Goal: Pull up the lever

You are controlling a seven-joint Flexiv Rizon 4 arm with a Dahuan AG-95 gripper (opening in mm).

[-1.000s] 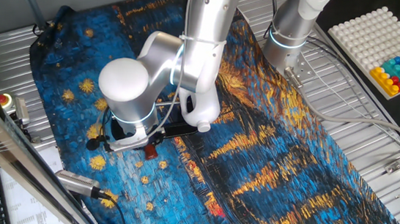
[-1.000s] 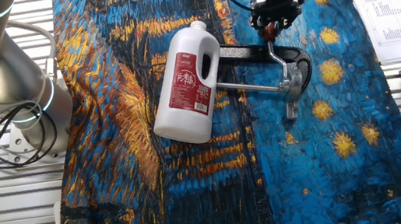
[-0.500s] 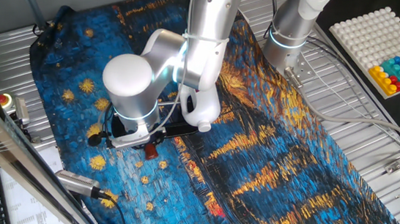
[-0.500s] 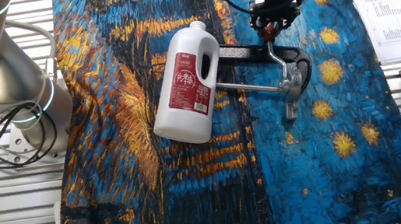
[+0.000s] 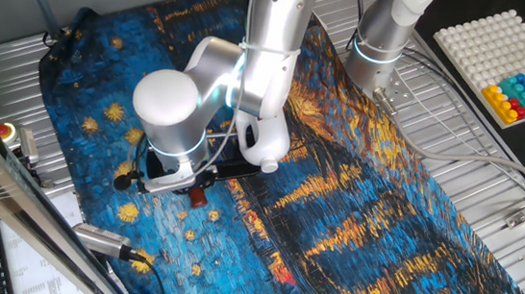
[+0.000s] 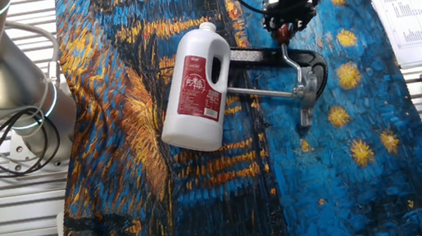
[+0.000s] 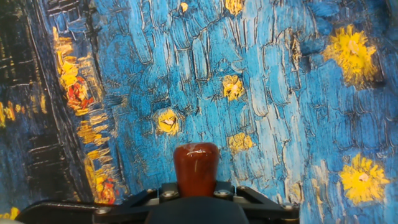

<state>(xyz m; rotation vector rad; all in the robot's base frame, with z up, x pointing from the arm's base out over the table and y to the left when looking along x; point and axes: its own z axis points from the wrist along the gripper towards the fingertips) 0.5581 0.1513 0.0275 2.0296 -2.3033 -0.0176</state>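
Reddish-brown, the knob of the lever is being held at the lower edge of the hand view, pinched by the closed tool at the far end of the black fixture. Little is being changed across the last second: in both fixed views the tool is being kept at the knob, shifted only slightly, and the lever's slim silver rod is being seen at almost the same low angle over the blue painted cloth on the surface. The grasp is judged to be secured (the lift itself barely begun), so the upward pull is what remains to be done. A white jug with a red label is being left lying just beside the fixture, touching the long crossbar.
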